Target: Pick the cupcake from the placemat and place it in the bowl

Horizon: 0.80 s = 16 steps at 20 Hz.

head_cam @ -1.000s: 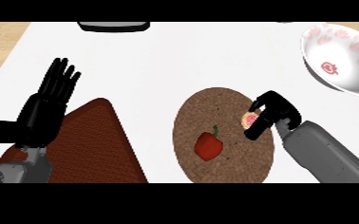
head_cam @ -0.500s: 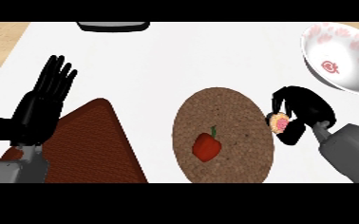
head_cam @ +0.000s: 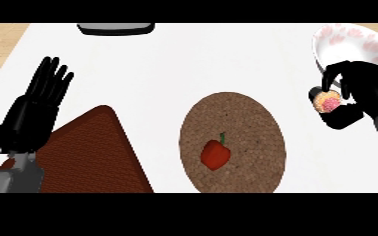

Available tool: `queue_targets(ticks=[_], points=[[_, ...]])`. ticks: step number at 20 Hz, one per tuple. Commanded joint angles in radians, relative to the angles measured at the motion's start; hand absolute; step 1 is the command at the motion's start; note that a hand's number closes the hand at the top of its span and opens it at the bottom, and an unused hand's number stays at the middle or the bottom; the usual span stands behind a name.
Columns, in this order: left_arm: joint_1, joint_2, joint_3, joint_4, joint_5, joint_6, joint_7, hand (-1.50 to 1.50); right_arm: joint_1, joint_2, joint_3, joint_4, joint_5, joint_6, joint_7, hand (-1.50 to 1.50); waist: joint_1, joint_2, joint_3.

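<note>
Pickup done: small pink-frosted cupcake (head_cam: 327,102) off round brown woven placemat (head_cam: 232,141), clasped in curled right hand (head_cam: 353,96). Left to do: lift over white pink-patterned bowl (head_cam: 341,41) just beyond hand, release (left hand (head_cam: 35,111) resting, fingers straight).

The round placemat (head_cam: 232,140) looks rough and woven, the bowl (head_cam: 336,42) glossy and smooth.

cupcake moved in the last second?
Yes. The cupcake, held in the right hand, went from over the round placemat rightward toward the bowl.
</note>
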Motion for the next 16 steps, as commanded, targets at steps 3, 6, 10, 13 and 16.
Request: queue_targets(ticks=[3, 6, 10, 13, 16], points=[[0.015, -0.001, 0.005, -0.022, -0.001, -0.008, 0.013, 0.00, 0.000, -0.101, -0.147, -0.112, 0.049, -0.017, 0.155, 1.50, 0.002, 0.000, 0.000], [0.020, -0.013, 0.011, 0.015, 0.003, -0.050, -0.034, 0.00, -0.043, -0.121, -0.229, -0.072, 0.038, 0.037, 0.172, 1.50, 0.015, 0.005, 0.000], [0.020, -0.028, -0.009, -0.008, -0.039, -0.023, -0.015, 0.00, -0.019, -0.080, -0.326, 0.046, 0.051, -0.004, 0.070, 1.50, 0.020, 0.007, 0.001], [0.006, -0.025, 0.007, 0.009, -0.032, -0.039, -0.010, 0.00, -0.015, -0.047, -0.374, 0.111, 0.083, -0.038, 0.049, 1.50, 0.020, 0.007, 0.001], [0.007, -0.050, -0.018, -0.065, -0.044, -0.004, 0.026, 0.00, -0.042, -0.026, -0.421, 0.290, 0.104, -0.070, -0.087, 1.50, 0.029, 0.009, 0.001]])
